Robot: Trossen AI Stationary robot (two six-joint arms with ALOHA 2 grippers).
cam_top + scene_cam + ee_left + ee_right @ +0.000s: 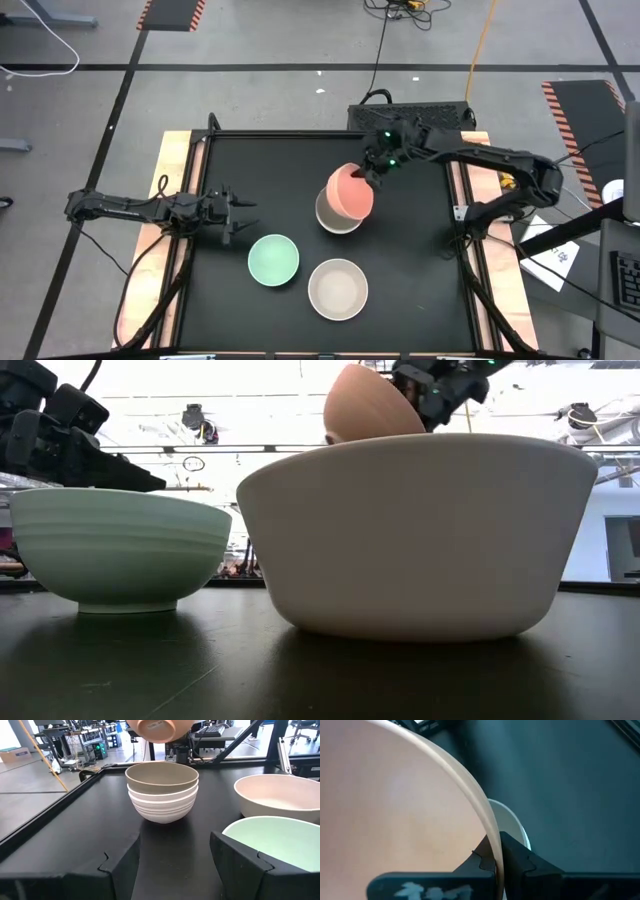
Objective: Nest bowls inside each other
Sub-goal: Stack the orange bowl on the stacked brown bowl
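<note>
A salmon-orange bowl (pixel 348 192) hangs tilted in my shut right gripper (pixel 373 174) just above a stack (pixel 161 790) near the table's middle. The stack is a grey-brown bowl (pixel 161 776) nested in two white bowls (pixel 162 805), and the lowest stands on its foot on the mat. The mint green bowl (pixel 273 259) and the cream-beige bowl (pixel 338 288) stand apart near the near edge. My left gripper (pixel 235 212) waits open at the left, close to the mint bowl (pixel 280 840), touching nothing. My right gripper pinches the salmon bowl's rim (pixel 492 840), with one finger on each side of the wall. It comes slanting down from the table's far right. The bowl is lifted clear and steeply tilted, hanging below the fingers (pixel 517 857), with its foot (pixel 155 725) turned toward the left arm.
The black mat has a raised frame (pixel 190 200) on wooden side rails. Bare mat lies between the left gripper and the stack (pixel 335 218). In the low view the cream-beige bowl (pixel 415 535) and the mint bowl (pixel 118 550) stand in front and hide the stack.
</note>
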